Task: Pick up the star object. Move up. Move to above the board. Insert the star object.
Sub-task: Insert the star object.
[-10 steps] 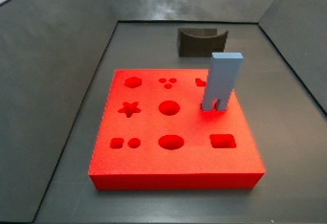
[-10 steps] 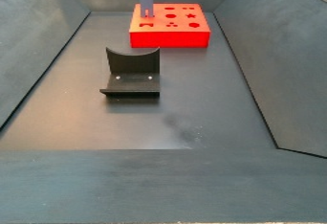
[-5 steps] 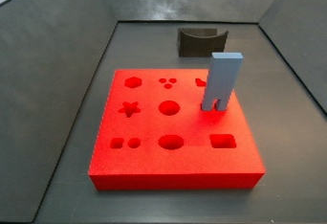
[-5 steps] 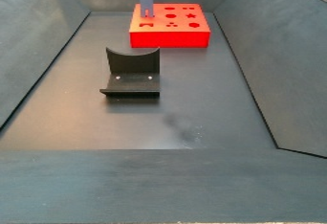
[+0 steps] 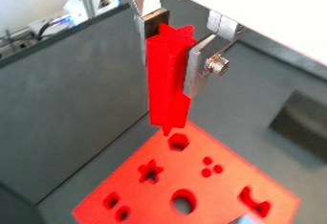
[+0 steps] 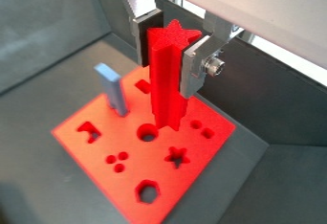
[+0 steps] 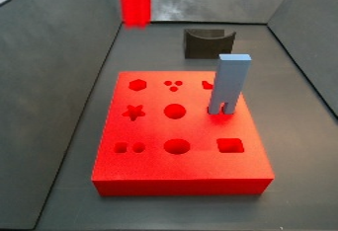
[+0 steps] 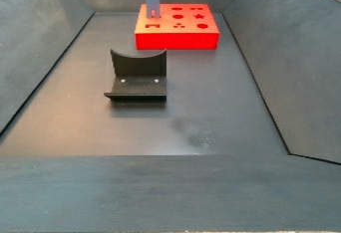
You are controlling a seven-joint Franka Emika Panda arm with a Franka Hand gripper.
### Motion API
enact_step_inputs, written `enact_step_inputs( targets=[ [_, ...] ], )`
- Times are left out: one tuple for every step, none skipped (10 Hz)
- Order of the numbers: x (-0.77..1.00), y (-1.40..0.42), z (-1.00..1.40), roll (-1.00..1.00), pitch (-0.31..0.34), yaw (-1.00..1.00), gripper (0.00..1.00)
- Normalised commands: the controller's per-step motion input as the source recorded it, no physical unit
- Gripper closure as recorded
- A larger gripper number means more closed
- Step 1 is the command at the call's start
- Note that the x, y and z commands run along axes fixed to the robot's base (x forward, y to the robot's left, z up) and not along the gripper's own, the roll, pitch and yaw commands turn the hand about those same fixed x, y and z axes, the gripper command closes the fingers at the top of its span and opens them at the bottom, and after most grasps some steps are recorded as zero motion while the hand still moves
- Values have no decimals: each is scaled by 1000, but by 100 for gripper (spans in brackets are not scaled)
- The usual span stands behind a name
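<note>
While gripper clamps star object, board below; dark floor.

Open air over the board, one tall blocker on it.

The gripper, jaws closed on the star object, hangs well above the board, with clear space under the peg's lower end in both wrist views. On the board a light-blue forked block stands upright near one edge, the only thing rising from it; the star hole lies apart from it with bare surface between. The dark fixture stands on the floor well away from the board.
</note>
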Motion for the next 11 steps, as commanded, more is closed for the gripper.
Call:
enact_step_inputs(
  targets=[
    [-29, -514, -720, 21, -59, 206, 100],
    [-3, -209, -643, 109, -39, 189, 100],
    [97, 103, -569, 49, 7, 23, 100],
    [0, 243, -614, 29, 1, -9, 100],
    [-9, 0, -774, 84, -4, 0, 100],
    [0, 0, -1000, 116, -56, 17, 100],
    [0, -17, -1000, 77, -30, 229, 100],
    [31, -89, -606, -33, -50, 157, 100],
    [23, -63, -369, -51, -93, 0, 100],
    [0, 0, -646, 23, -20, 337, 100],
    [0, 57, -691, 123, -1, 723, 100]
  ],
)
